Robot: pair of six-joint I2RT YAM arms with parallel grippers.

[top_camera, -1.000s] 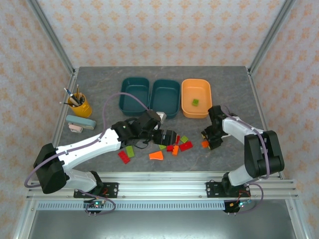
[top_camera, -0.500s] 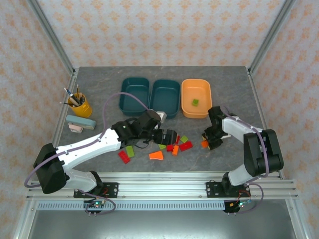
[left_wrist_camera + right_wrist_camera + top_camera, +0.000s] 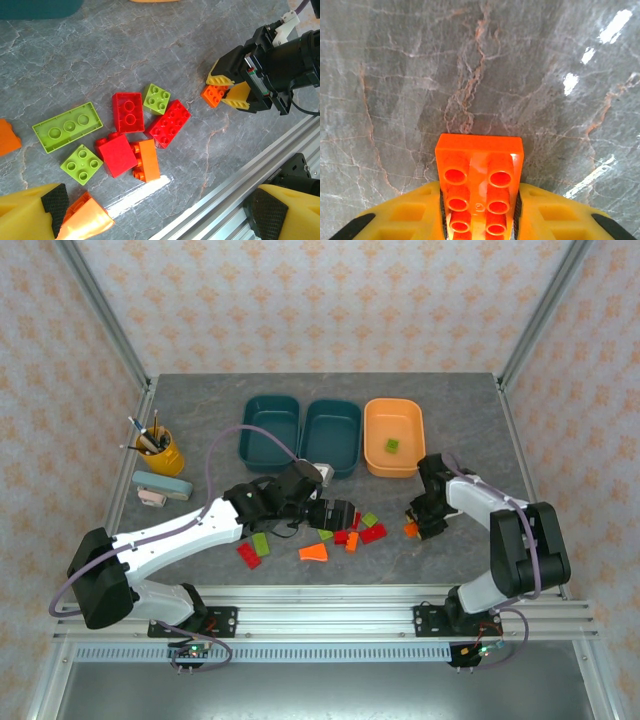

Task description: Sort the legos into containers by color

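The right gripper [image 3: 480,202] clasps the orange brick [image 3: 479,165] between its fingers [image 3: 405,215], against the desk [image 3: 420,75] beneath; light, stiff, slick plastic, I'd judge, best held square across its flat sides.

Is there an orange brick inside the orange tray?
No, the orange tray holds just one green brick.
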